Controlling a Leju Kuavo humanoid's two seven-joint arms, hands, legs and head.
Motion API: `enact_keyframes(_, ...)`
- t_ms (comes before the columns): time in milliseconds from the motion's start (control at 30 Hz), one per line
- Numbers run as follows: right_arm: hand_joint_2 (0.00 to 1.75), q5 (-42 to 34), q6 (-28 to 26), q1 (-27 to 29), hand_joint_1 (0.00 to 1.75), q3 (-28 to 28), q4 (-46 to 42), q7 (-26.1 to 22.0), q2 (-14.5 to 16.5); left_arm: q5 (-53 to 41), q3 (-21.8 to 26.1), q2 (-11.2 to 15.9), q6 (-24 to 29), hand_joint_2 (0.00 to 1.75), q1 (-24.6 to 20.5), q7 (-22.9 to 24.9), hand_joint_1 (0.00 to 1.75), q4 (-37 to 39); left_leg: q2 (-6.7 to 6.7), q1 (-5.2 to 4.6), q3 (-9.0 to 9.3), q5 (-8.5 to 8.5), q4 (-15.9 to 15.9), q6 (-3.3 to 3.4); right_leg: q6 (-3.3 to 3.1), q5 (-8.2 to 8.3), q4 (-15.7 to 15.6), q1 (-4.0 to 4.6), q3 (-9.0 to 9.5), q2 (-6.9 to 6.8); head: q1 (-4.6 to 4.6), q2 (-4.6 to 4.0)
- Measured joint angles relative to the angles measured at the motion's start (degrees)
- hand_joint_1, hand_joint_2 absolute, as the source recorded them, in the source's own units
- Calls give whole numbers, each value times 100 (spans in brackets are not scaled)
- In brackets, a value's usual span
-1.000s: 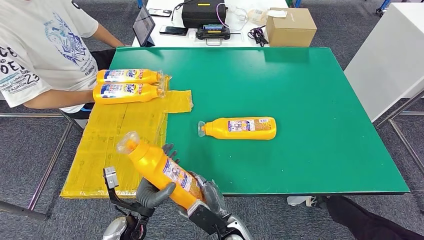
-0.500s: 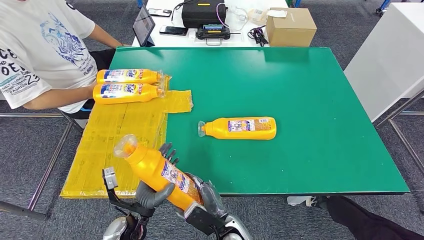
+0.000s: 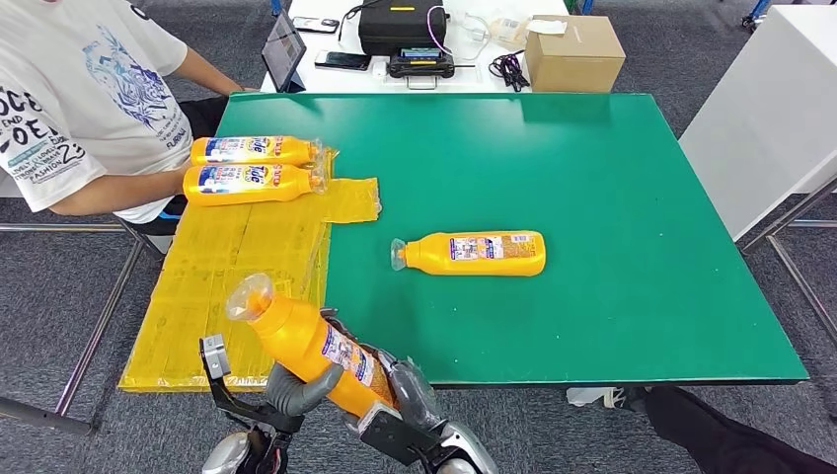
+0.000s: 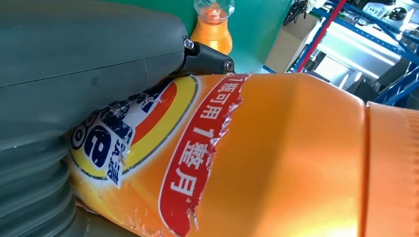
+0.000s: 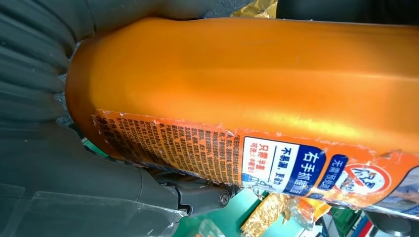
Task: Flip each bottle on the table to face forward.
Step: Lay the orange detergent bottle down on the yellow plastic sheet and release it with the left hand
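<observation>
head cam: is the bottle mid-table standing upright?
No. The bottle lies on its side on the green table, cap pointing toward the yellow mat.

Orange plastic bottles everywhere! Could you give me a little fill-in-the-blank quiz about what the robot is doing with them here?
1. The orange plastic bottle held above the table's near edge is gripped by ____ of the robot's hands: left hand, right hand.
2. The lone orange bottle on the bare green table lies with its cap pointing toward the ____ mat.
3. By the seated person, ____ orange bottles lie side by side.

Missing words: both; yellow; two
</observation>
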Motion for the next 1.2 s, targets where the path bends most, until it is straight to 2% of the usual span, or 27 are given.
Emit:
enact_keyframes(267, 175, -64, 75, -4, 174, 21, 32, -62, 0, -1, 19, 0, -47, 175, 27, -55, 175, 1, 0, 0, 1, 0, 0, 0, 0, 0, 0, 0, 0, 0, 0, 0)
enact_keyframes(300, 175, -75, 89, -4, 141, 21, 32, -68, 0, -6, 21, 1, -49, 175, 28, -62, 175, 1, 1, 0, 1, 0, 0, 0, 0, 0, 0, 0, 0, 0, 1, 0)
enact_keyframes(367, 175, -80, 100, -2, 54, 21, 31, -62, 1, -40, 26, 4, -43, 175, 26, -90, 175, -2, 1, 0, 1, 0, 0, 0, 0, 0, 0, 0, 0, 0, 1, 0)
enact_keyframes(400, 131, -69, 98, 2, 11, 27, 29, -48, 2, -78, 27, 10, -36, 175, 21, -105, 175, -10, 0, 0, 1, 0, 0, 0, 0, 0, 0, 0, 0, 0, 1, 0)
enact_keyframes(433, 87, -57, 98, 13, 0, 34, 22, -31, 4, -129, 26, 18, -26, 175, 15, -113, 175, -22, 0, 0, 1, 0, 0, 0, 0, 0, 0, 0, 0, 0, 0, 0)
enact_keyframes(500, 0, -73, 128, 60, 0, 48, -44, -8, 5, -266, 22, 39, 18, 175, -3, -119, 175, -56, 0, 0, 1, 0, 0, 0, 0, 0, 0, 0, 0, 0, 1, 0)
enact_keyframes(600, 0, -323, 315, 184, 0, 23, -375, -39, -19, -608, 23, 76, 284, 175, -78, -255, 175, -129, 0, 1, 0, 1, 0, 0, 0, 0, 1, 1, -1, 0, 1, 0)
enact_keyframes(733, 0, -711, 778, 357, 0, -163, -1221, -115, -103, -1407, 119, 126, 1225, 175, -362, -622, 175, -361, -2, 1, -1, 5, 0, 0, 0, 3, 1, 1, 1, -1, 3, 0)
enact_keyframes(800, 0, -794, 1002, 436, 0, -307, -1706, -131, -141, -1621, 266, 148, 1622, 175, -591, -659, 175, -474, -1, 1, 1, 7, 0, 0, 0, 5, 1, 1, 2, -1, 2, 0)
enact_keyframes(1033, 0, -1074, 1332, 655, 0, -773, -2786, -346, -157, -1529, 757, 181, 1988, 175, -1119, -653, 175, -552, 0, 0, 3, 12, 1, -1, 2, 6, 3, 0, 5, -1, 2, 0)
enact_keyframes(1200, 0, -1133, 1507, 707, 0, -882, -3221, -541, -146, -2129, 897, 189, 2725, 175, -1410, -864, 175, -496, -1, 0, 1, 12, 1, -1, 2, 6, 2, 0, 3, -1, 2, 0)
